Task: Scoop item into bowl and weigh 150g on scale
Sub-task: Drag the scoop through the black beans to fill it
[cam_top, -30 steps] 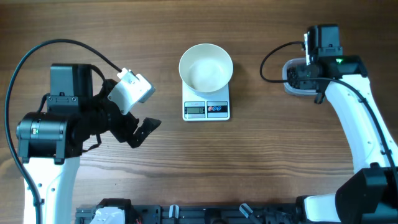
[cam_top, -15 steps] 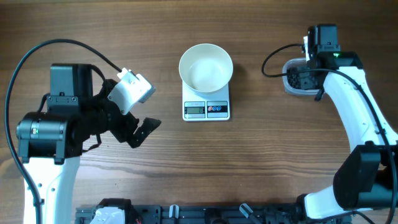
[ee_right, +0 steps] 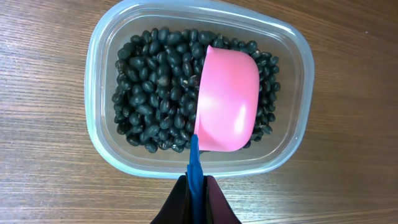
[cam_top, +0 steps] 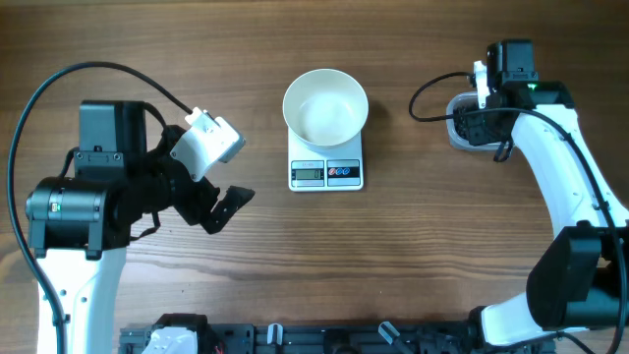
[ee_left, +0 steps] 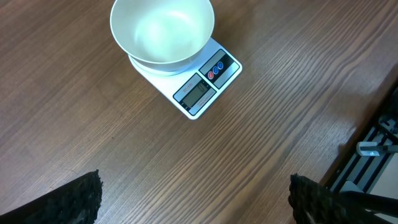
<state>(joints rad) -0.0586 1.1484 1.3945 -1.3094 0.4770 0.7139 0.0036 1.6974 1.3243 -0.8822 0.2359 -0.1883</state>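
Our right gripper (ee_right: 196, 186) clamps the scoop (ee_right: 227, 106) by its handle, beans (ee_right: 155, 93) just ahead; our left gripper (ee_left: 196, 202) gapes wide, empty

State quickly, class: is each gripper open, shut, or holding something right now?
Left gripper: open, holding nothing.
Right gripper: shut on the pink scoop, gripping its blue handle.

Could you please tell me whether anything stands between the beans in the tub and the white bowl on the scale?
Nothing visible does. Only bare table lies between the tub and the bowl on the scale. The right hand holds the pink scoop over the beans.
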